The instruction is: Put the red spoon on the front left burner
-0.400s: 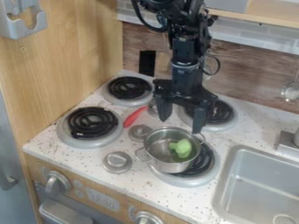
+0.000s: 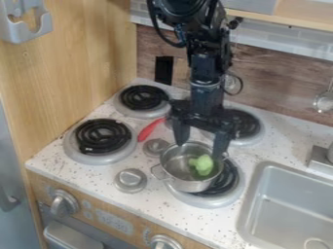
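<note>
My black gripper (image 2: 200, 143) hangs over the back part of the metal pot, its two fingers spread apart with nothing held between them. The red spoon (image 2: 149, 129) lies on the speckled counter to the gripper's left, between the left burners and the pot; its far end is partly hidden behind the gripper. The front left burner (image 2: 102, 137) is a black coil in a grey ring, with nothing on it.
The metal pot (image 2: 174, 168) holding a green piece (image 2: 203, 165) sits partly on the front right burner (image 2: 228, 187). Round metal lids (image 2: 131, 180) lie between the front burners. Two back burners (image 2: 141, 98) stand behind, a sink (image 2: 286, 204) at right, a wooden wall (image 2: 78, 58) at left.
The gripper has come slightly lower and a little to the left, its fingers closer to the pot. The spoon and pot have not moved.
</note>
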